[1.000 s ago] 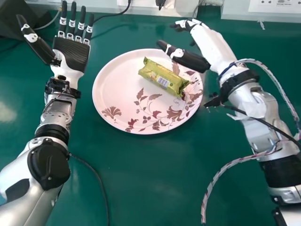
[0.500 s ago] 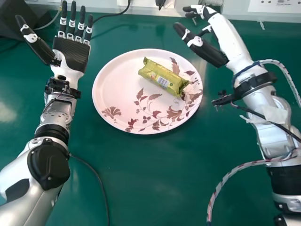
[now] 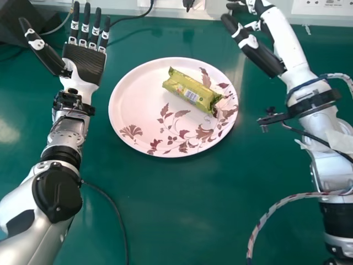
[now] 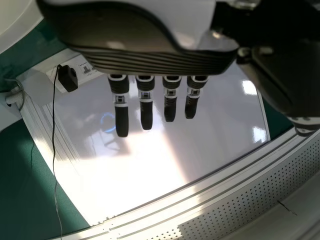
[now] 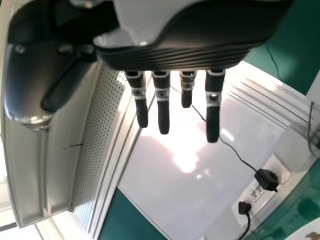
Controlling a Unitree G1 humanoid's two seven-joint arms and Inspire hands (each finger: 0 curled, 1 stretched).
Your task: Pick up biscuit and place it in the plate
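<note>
One biscuit pack (image 3: 190,90) on plate (image 3: 135,102) | long axis far-left to near-right | left hand (image 3: 84,63), right hand (image 3: 263,58) released

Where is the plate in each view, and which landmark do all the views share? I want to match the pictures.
Head view: the plate is in the upper middle, under the biscuit.
Left wrist view: probably the pale curved shape against the green table.
Right wrist view: a small part, near the plug.
Shared landmark: the green table.
</note>
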